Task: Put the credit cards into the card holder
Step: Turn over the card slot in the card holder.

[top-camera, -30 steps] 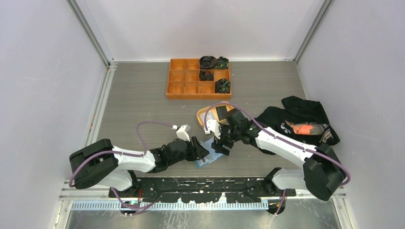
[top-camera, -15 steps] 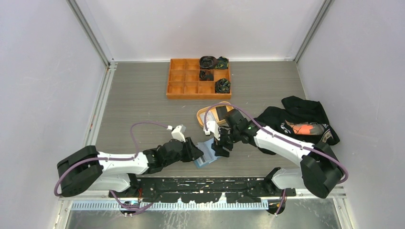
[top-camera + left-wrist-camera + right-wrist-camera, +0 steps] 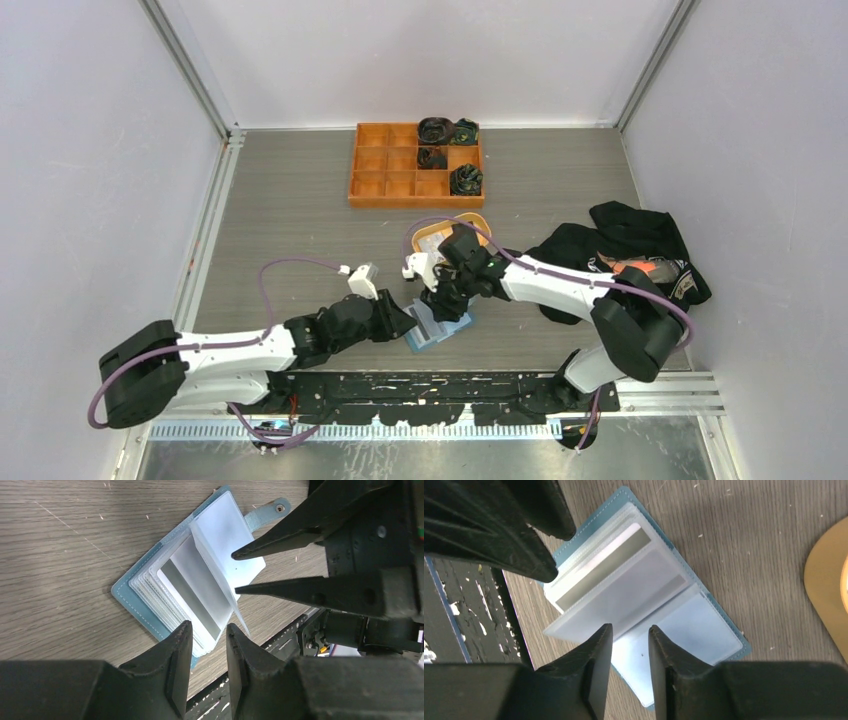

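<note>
The blue card holder (image 3: 145,610) lies open on the table near the front edge, its clear sleeves fanned, also in the overhead view (image 3: 438,330). One credit card (image 3: 192,594), pale with a grey stripe, sits in a sleeve (image 3: 599,565). One clear sleeve (image 3: 212,567) stands up from the spine. My left gripper (image 3: 208,629) hovers at the holder's near corner, jaws narrowly open, nothing between them. My right gripper (image 3: 630,630) is over the holder's other half beside the raised sleeve, jaws apart and empty. Both grippers meet over the holder from above (image 3: 405,320) (image 3: 440,303).
An oval tan dish (image 3: 474,219) sits just behind the right wrist, its contents mostly hidden. Behind it stands the orange compartment tray (image 3: 372,166) with dark bundles. Black clothing (image 3: 640,235) lies at the right. The black front rail (image 3: 300,630) runs close to the holder.
My right gripper has moved left and down onto the holder, and its jaws have narrowed. The left arm has risen a little and its jaws have closed a little.
</note>
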Controlling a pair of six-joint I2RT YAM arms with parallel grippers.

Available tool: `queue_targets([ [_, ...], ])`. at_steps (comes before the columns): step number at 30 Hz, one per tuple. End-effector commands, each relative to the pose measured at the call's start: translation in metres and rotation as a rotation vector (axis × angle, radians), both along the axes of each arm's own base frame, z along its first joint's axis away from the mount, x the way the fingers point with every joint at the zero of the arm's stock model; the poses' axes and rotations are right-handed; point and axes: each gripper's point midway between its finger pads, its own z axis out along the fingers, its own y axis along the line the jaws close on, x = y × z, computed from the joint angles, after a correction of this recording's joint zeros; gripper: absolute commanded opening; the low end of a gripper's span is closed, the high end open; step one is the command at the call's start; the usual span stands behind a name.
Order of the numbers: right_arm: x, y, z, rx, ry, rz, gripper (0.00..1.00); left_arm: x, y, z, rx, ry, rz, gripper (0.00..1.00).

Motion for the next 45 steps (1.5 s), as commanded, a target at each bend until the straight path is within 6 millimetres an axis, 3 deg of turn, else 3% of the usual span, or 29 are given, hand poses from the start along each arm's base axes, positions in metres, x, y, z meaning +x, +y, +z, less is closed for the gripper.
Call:
queue_targets([
  [1, 0.011, 0.025, 0.016, 0.033, -0.032, -0.031, 0.35, 0.004, 0.016, 0.006, 0.004, -0.034, 0.045, 0.31],
  [5, -0.001, 0.036, 0.013, 0.029, 0.022, -0.019, 0.28, 0.002, 0.032, 0.013, 0.003, -0.052, 0.081, 0.29],
  [11, -0.014, 0.048, 0.011, 0.022, 0.126, -0.011, 0.26, 0.000, 0.045, 0.023, -0.018, -0.073, 0.101, 0.29],
  [15, -0.018, 0.049, 0.013, 0.029, 0.166, -0.009, 0.27, -0.003, 0.038, 0.029, -0.050, -0.072, 0.070, 0.30],
  [19, -0.020, 0.050, 0.035, 0.104, 0.224, -0.001, 0.28, -0.007, 0.028, 0.033, -0.085, -0.068, 0.031, 0.32],
  [24, -0.010, 0.029, 0.055, 0.115, 0.185, 0.030, 0.28, -0.008, 0.021, 0.033, -0.103, -0.065, 0.011, 0.32],
  [30, 0.005, 0.009, 0.024, -0.018, 0.107, -0.017, 0.26, -0.008, 0.020, 0.028, -0.102, -0.056, 0.013, 0.33],
  [35, 0.002, 0.019, 0.003, -0.097, 0.141, -0.041, 0.21, -0.008, 0.019, 0.026, -0.099, -0.049, 0.012, 0.34],
  [45, -0.018, 0.042, -0.011, -0.140, 0.176, -0.005, 0.17, -0.006, 0.018, 0.019, -0.083, -0.034, 0.026, 0.36],
])
